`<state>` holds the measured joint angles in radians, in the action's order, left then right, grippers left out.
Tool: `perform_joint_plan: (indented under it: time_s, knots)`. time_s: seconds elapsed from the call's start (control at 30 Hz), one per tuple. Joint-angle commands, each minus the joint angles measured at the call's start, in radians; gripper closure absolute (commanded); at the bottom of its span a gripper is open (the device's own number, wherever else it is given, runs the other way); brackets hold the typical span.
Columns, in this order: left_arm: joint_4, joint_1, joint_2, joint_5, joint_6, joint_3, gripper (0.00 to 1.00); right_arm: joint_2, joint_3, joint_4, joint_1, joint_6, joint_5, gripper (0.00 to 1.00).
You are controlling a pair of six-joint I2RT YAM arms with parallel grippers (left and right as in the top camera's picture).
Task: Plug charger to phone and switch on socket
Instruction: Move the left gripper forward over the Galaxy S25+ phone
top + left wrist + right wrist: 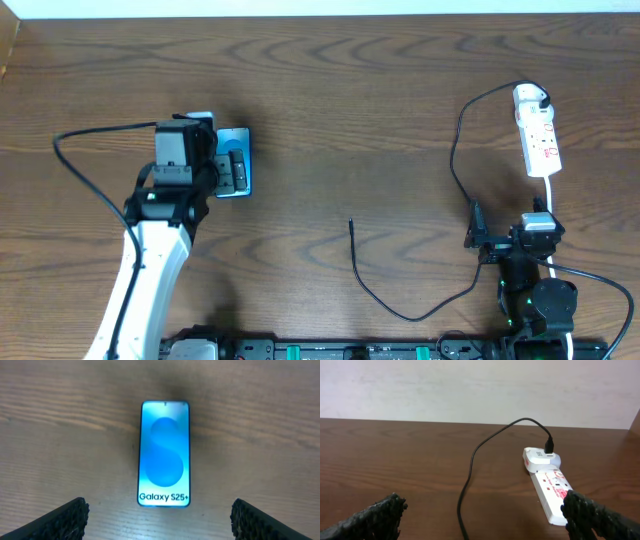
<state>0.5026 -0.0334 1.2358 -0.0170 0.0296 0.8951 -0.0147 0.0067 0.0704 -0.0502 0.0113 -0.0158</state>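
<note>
The phone [236, 162] lies flat on the wooden table at the left, its blue screen up; in the left wrist view [164, 454] it reads "Galaxy S25+". My left gripper [203, 150] hovers over the phone's near end, open and empty [160, 511]. The charger's black cable [354, 250] lies loose mid-table with its connector tip [351, 223] free. Its white plug [530, 97] sits in the socket [542, 140], a white power strip at the far right. My right gripper [510, 225] is open and empty, below the socket, facing it [482, 506]. The cable [470, 470] runs below its fingers.
The power strip's white cord [551, 195] runs down past my right gripper. A thick black arm cable [80, 165] loops left of the left arm. The table's far edge meets a white wall [470, 390].
</note>
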Motion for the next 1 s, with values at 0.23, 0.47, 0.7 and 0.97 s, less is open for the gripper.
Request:
perform_joint_plan:
  time_s: [0.23,0.47,0.7,0.97]
  knots:
    - [0.082,0.004,0.118,-0.001,0.013,0.133,0.09,0.009,-0.001,0.004,-0.007,-0.007,-0.008,0.01]
    - [0.113,0.004,0.143,-0.001,0.013,0.171,0.09,0.009,-0.001,0.004,-0.007,-0.006,-0.008,0.01]
    - [0.197,0.004,0.213,-0.001,0.013,0.24,0.09,0.009,-0.001,0.004,-0.007,-0.006,-0.008,0.01]
    - [0.238,0.004,0.312,-0.002,0.013,0.299,0.09,0.009,-0.001,0.004,-0.007,-0.006,-0.008,0.01]
